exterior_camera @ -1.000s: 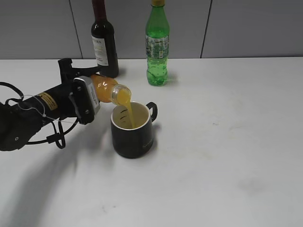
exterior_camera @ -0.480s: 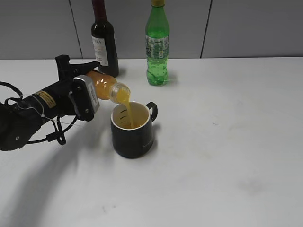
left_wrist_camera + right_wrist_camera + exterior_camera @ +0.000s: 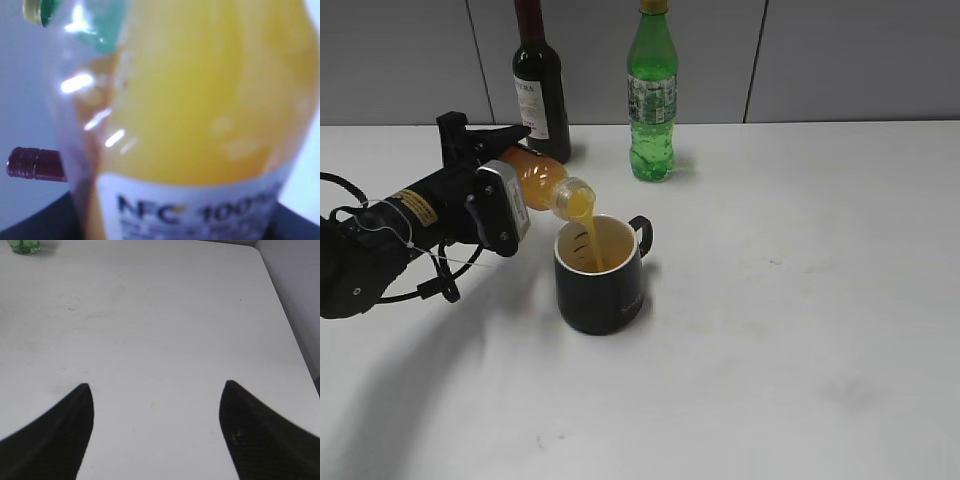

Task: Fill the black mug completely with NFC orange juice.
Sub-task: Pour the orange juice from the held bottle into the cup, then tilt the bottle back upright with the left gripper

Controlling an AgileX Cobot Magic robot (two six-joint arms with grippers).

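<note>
Right of black mug (image 3: 600, 275): bare white table (image 3: 800, 300) to its far edge. One mug, three bottles: NFC orange juice (image 3: 545, 183) clamped in left gripper (image 3: 510, 165), pouring; wine bottle (image 3: 540, 85); green bottle (image 3: 652, 95). Right gripper (image 3: 156, 390) spread wide, empty.

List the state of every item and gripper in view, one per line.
NFC orange juice bottle: capless, tipped, pouring into mug.
black mug: upright, partly filled.
green bottle: upright, capped.
wine bottle: upright.
left gripper: gripping the juice bottle.
right gripper: open, empty.

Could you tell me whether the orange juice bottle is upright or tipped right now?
Tipped: the orange juice bottle lies nearly sideways in the left tool, its neck angled down, pouring juice into the black mug.
</note>
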